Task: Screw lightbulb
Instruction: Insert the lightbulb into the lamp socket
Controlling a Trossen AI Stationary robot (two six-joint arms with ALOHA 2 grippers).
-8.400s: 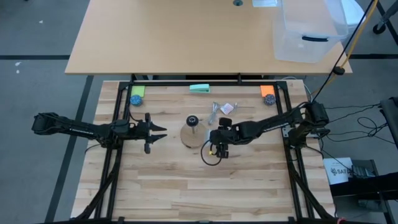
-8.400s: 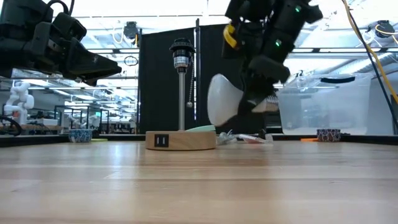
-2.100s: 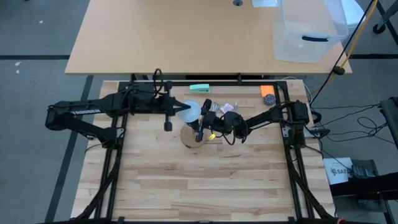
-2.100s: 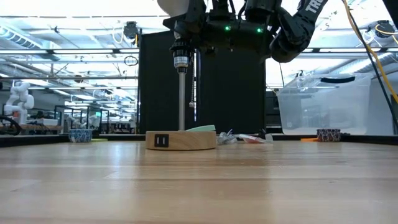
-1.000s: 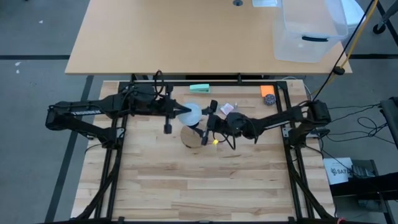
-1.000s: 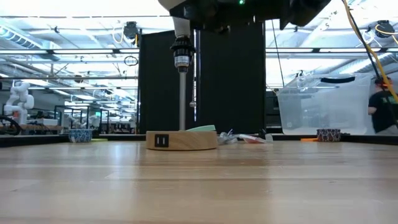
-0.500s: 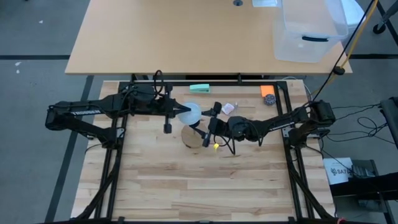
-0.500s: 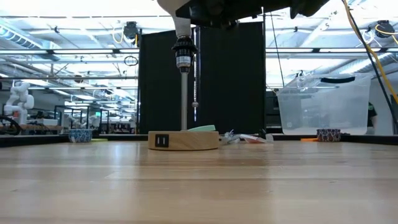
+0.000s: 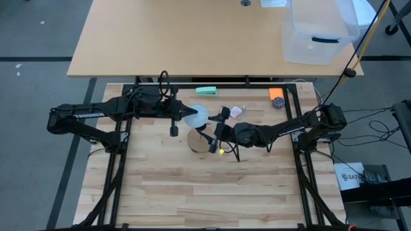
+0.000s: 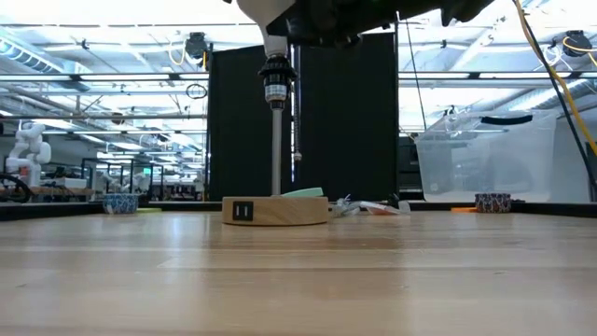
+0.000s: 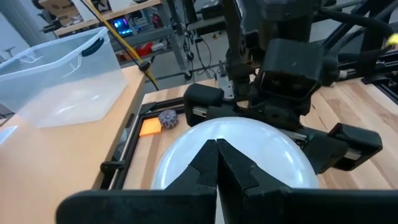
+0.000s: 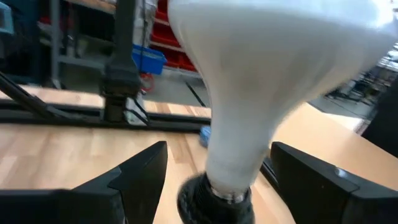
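- The lightbulb [image 9: 198,115] stands upright with its narrow neck seated in the black socket [image 12: 214,200] on top of the lamp's thin post [image 10: 276,149], well above the tabletop [image 9: 192,186]
- The left gripper [image 9: 185,113] reaches in from the left side, its two fingers pressed together to a point that rests against the frosted globe; in the left wrist view the joined fingertips [image 11: 216,163] lie right on the white dome, gripping nothing
- The right gripper [image 9: 216,130] sits on the other side of the lamp, fingers spread wide; in the right wrist view one dark finger [image 12: 134,171] stands on each side of the bulb's neck with a visible gap between finger and bulb, so it straddles the neck without clamping it
- The round wooden base [image 10: 275,211] lies flat on the tabletop, directly under the bulb, with a small dark switch on its front edge
- Behind the base lie a small clear plastic bag [image 9: 235,111] and a green block [image 9: 206,91] near the far rail; an orange block [image 9: 276,93] with a small speckled object beside it sits in the far right corner
- A clear plastic bin [image 9: 319,29] stands on the pale desk [image 9: 180,38] beyond the work frame
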